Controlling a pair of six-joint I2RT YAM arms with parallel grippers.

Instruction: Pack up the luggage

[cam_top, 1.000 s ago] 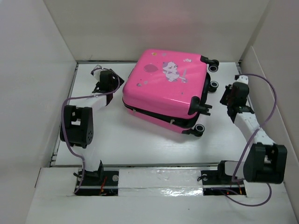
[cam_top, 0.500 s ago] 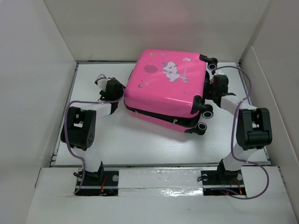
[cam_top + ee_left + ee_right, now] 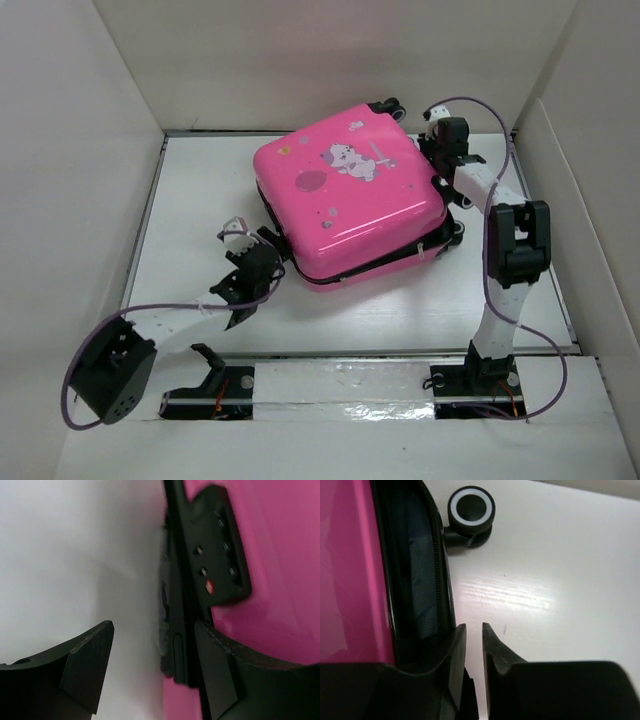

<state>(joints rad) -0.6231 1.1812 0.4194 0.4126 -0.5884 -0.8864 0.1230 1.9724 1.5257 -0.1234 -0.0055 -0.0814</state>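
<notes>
Now that the suitcase (image 3: 345,200) has swung its lock (image 3: 220,555) toward the wide-open left pincer (image 3: 152,645), the barely parted right pincer (image 3: 474,630) grips nothing, so closing seems next.

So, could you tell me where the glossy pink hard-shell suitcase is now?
Top view: the suitcase lies flat mid-back on the table, left gripper at its near-left edge, right gripper by its far-right corner.

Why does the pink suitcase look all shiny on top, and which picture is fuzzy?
Top external view: light bounces off the glossy hot-pink hard-shell suitcase, leaving pale streaks on its lid. Left wrist view: this is the fuzzy one, with the black lock plate smeared. Right wrist view: sharper, with a bright glare patch on the white table.
</notes>
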